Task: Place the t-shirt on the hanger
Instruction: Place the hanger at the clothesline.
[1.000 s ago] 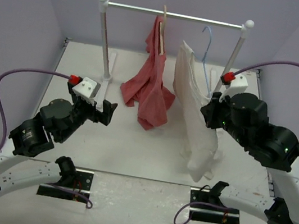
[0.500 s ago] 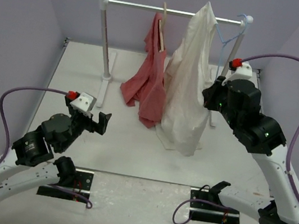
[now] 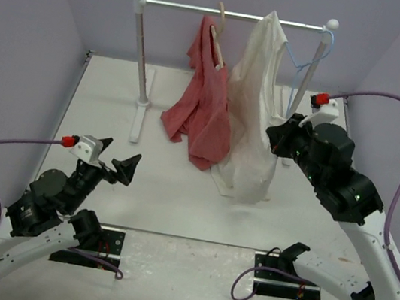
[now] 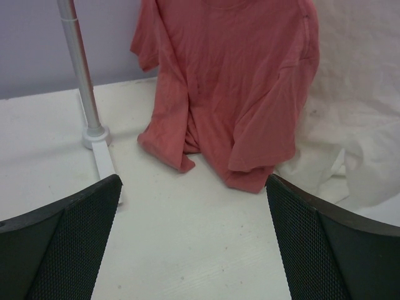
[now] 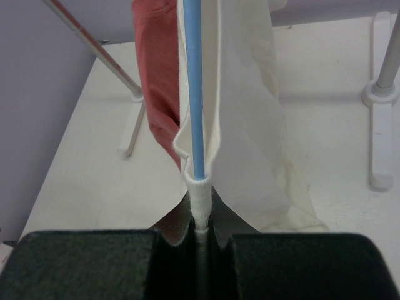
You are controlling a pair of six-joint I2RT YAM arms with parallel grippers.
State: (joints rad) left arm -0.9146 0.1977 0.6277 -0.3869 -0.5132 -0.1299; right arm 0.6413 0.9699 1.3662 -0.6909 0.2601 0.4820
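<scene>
The cream t-shirt (image 3: 256,106) hangs draped over the light-blue wire hanger (image 3: 296,61). Its top reaches the rack's rail (image 3: 236,16), and the hanger's hook sits by the rail's right end. My right gripper (image 3: 279,132) is shut on the hanger's lower wire, pinching the blue wire (image 5: 194,94) and a fold of the t-shirt (image 5: 250,112) between the jaws (image 5: 200,228). My left gripper (image 3: 118,164) hangs open and empty low at the front left, facing the red garment (image 4: 231,94). Nothing is held between its fingers (image 4: 192,185).
A red-pink garment (image 3: 204,97) on a wooden hanger (image 3: 220,35) hangs left of the t-shirt and touches it. The rack's left post (image 3: 140,57) and its foot (image 4: 103,159) stand ahead of the left gripper. The right post (image 3: 312,69) is behind the right arm.
The right arm has brought the hanger and t-shirt to the rail. The left arm has drawn back toward its base, still open.
</scene>
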